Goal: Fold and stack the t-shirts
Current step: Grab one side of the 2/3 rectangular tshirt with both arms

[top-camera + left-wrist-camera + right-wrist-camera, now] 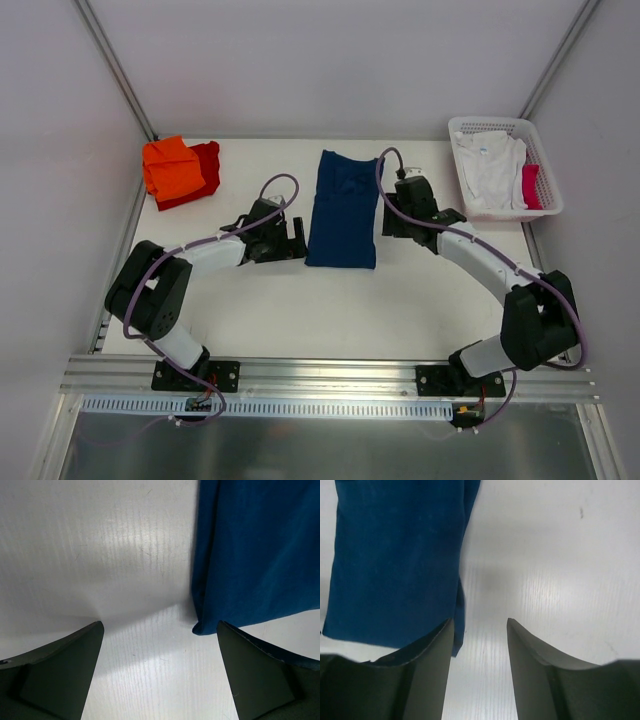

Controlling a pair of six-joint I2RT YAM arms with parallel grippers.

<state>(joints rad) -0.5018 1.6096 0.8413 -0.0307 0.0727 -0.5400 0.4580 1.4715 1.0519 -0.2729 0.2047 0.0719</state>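
Note:
The navy blue t-shirt (342, 208) lies folded into a long strip in the middle of the table. Its print is hidden. My left gripper (297, 240) is open and empty just left of the strip's near left corner. In the left wrist view (160, 630) that corner (210, 622) lies beside the right finger (260, 675). My right gripper (388, 228) is open and empty at the strip's right edge. In the right wrist view (480, 625) the blue cloth (395, 555) ends by the left finger (427, 675). An orange t-shirt (172, 165) lies folded on a red one (207, 165) at the far left.
A white lattice basket (545, 170) stands at the back right corner, holding a crumpled white t-shirt (490, 165) and a red piece of cloth (531, 185). Grey walls close the table at the back and sides. A metal rail runs along the near edge.

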